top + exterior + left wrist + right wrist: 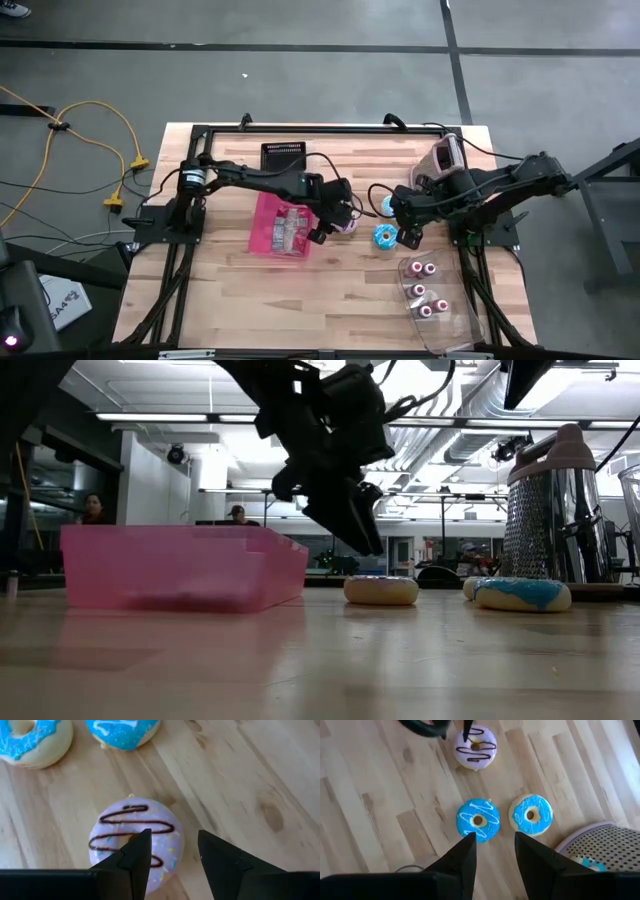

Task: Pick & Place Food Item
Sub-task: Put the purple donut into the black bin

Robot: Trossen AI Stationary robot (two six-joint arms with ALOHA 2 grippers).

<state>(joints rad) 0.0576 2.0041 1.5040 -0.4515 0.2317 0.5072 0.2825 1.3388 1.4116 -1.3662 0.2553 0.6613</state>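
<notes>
A lilac-iced donut [135, 842] with dark chocolate lines lies flat on the wooden table, just right of the pink tray [280, 225]. My left gripper [175, 840] hangs open a little above it, slanting down. In the low view its fingertips [368, 540] stand clear over the donut [380, 590]. Two blue-iced donuts [477, 820] [531, 815] lie flat further right. My right gripper [495, 842] hovers open high over them, holding nothing.
A metal grater [447, 155] stands at the far right. A clear plastic container [432, 298] with several small dark red and white items lies near the right front edge. A black box [283, 153] sits at the far edge. People show in the room beyond the table.
</notes>
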